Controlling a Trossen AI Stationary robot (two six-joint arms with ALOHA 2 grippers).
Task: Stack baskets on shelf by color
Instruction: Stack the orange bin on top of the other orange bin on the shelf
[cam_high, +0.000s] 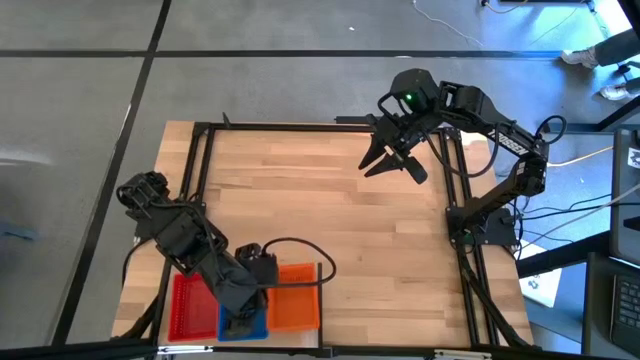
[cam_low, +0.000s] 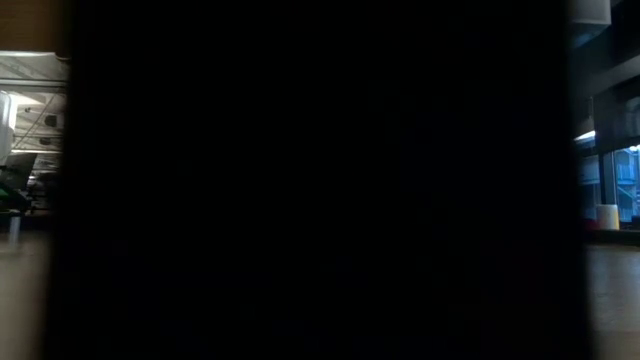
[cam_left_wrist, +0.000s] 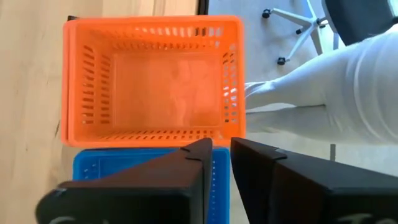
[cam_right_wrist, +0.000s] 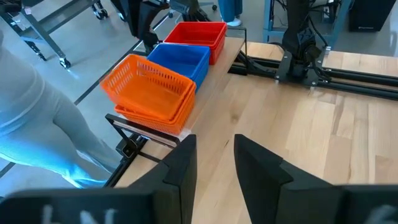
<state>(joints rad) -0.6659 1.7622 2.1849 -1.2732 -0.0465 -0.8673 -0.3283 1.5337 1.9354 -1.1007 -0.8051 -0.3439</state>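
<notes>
**Three basket stacks at the desk's 7 o'clock edge, left arm directly over the blue one**

Three colours sit side by side along the near edge of the desk (cam_high: 350, 230), in the high view at about 7 o'clock from its centre: red baskets (cam_high: 190, 310), blue baskets (cam_high: 243, 325), orange baskets (cam_high: 296, 310), touching or just beside one another. Orange looks like at least two nested, judging by the doubled rims in the right wrist view; counts for red and blue can't be told. A separate pale wooden shelf can be made out; the stacks rest on it right at the desk edge.

Left gripper (cam_high: 250, 292) hangs over the blue stack, with orange at its 3 o'clock and red at its 9 o'clock in the high view. Left wrist view shows its jaws slightly apart with a narrow gap and nothing visibly between them, blue mesh just beneath, the orange basket just past the tips.

Right gripper (cam_high: 392, 158) waits at about 1 o'clock, well apart from all the baskets, jaws apart and empty.

Key relation: the left arm is far nearer, and the stacks' long axes run from the near edge toward 12 o'clock. Judgement: sorting looks nearly done. Low view is blacked out.

A person's pale-trousered leg (cam_left_wrist: 323, 93) stands just off the desk edge beside the orange stack.
</notes>
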